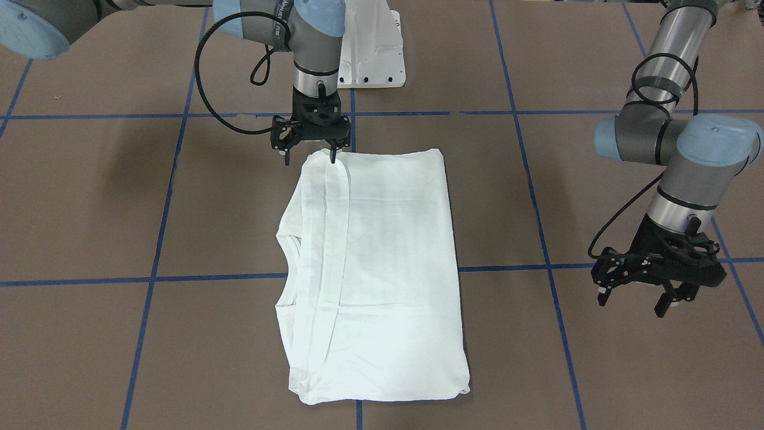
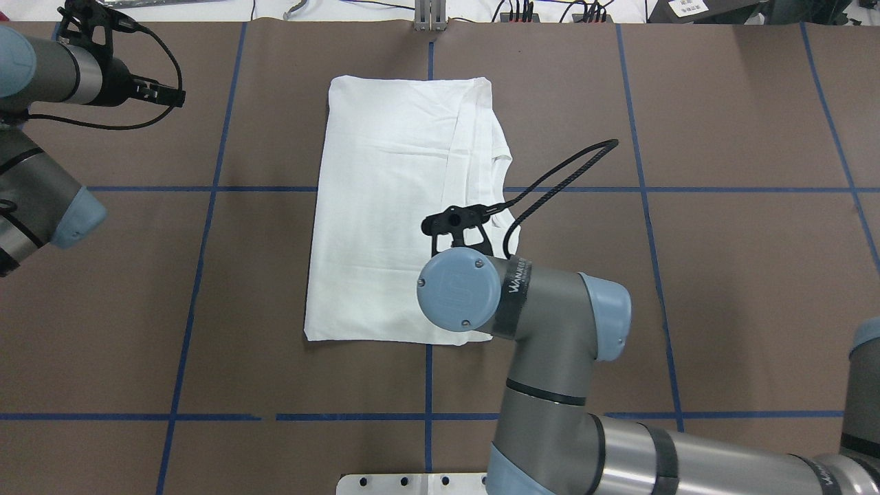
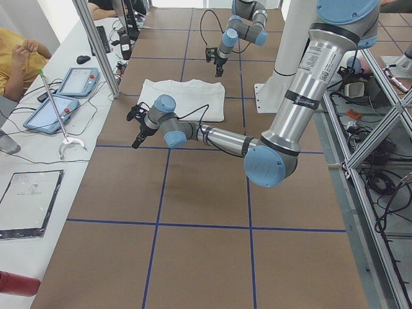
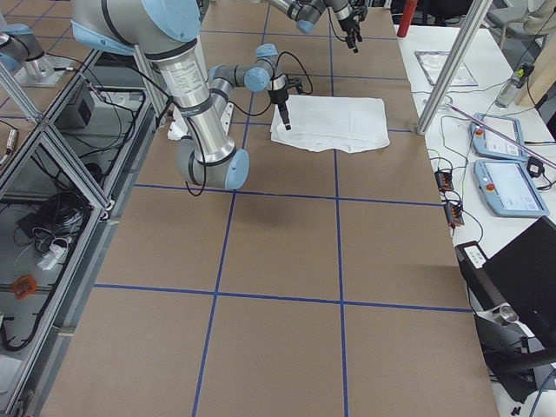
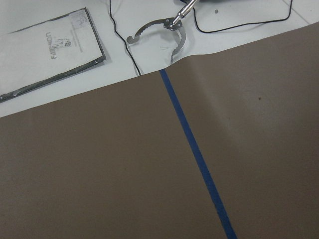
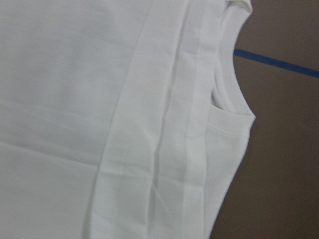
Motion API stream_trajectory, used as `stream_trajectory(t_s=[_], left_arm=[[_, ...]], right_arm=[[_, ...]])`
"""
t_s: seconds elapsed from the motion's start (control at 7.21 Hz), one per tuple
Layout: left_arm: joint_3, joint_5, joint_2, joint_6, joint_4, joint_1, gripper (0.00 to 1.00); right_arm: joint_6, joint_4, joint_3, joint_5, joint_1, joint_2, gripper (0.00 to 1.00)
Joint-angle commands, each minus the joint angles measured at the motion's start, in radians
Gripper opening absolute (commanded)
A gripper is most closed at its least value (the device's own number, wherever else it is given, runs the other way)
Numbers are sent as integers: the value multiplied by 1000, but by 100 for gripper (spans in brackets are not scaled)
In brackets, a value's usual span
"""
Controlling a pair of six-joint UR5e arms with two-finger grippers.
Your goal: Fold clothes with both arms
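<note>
The soft white T-shirt (image 1: 382, 269) lies partly folded, with one uneven edge. The black right gripper (image 1: 310, 156) and left gripper (image 1: 632, 304) both gape, holding nothing.

T-shirt (image 1: 382, 269) on table (image 1: 89, 209) centre

From overhead, the right arm (image 2: 550, 309) covers the fingertips of the right pincer (image 1: 309, 157) and part of the T-shirt (image 2: 385, 206) nearest the robot-side edge of the tabletop (image 2: 722, 289). The slightly blurred right wrist view crops the T-shirt at three edges.
</note>
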Motion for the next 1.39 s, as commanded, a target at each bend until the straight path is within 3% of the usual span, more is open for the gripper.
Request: stream_trajectory(t_s=[0.0, 0.14, 0.42, 0.69, 0.83, 0.97, 1.11, 1.25], left_arm=[[-1, 0, 0, 0, 0, -2, 100], [-1, 0, 0, 0, -2, -2, 100], [-1, 2, 0, 0, -2, -2, 100], [-1, 2, 0, 0, -2, -2, 100], [-1, 2, 0, 0, -2, -2, 100], [-1, 2, 2, 0, -2, -2, 100], [0, 2, 2, 0, -2, -2, 100], [-1, 0, 8, -2, -3, 0, 100]], right_arm=[[-93, 50, -167, 23, 0, 122, 81], [-177, 46, -166, 73, 0, 125, 70], [-264, 40, -170, 85, -2, 111, 54], [-288, 34, -169, 85, -17, 88, 52], [-288, 32, -169, 85, -17, 88, 34], [-287, 30, -169, 83, -17, 85, 9], [-287, 3, -158, 82, -17, 95, 0], [-287, -2, -152, 80, -16, 93, 0]])
